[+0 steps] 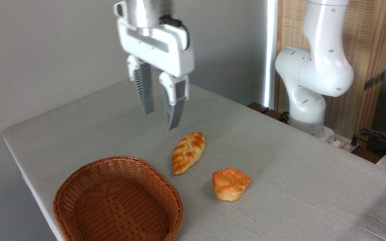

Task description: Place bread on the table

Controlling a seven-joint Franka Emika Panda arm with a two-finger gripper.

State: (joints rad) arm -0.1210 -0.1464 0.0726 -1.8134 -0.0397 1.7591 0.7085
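Wicker fills the near left corner: a brown woven basket sits on the grey cloth-covered surface, its bowl showing only its own weave; just beyond its right rim, apart from it, the small round bread rests on the cloth, golden-orange and lumpy on top, paler at the base; a longer braided loaf lies behind and to the left of the bun, pointed end toward the basket, a clear strip of cloth between the two; neither piece touches the basket; faint creases run through the cloth to the right of the bun. Above and behind the loaf hangs the gripper, white-bodied, pointing downward with a slight tilt; its two ribbed grey fingers stand apart with a wide gap between them and clasp nothing; their tips hang well clear of the cloth, nearer the loaf than the bun. Farther back on the right, the arm's white base and lower joints rise from beyond the surface's far edge, the upper link running out of the top of the frame; behind it stands a wooden-framed woven screen, with dark cables at the far right; a plain grey wall closes the left.
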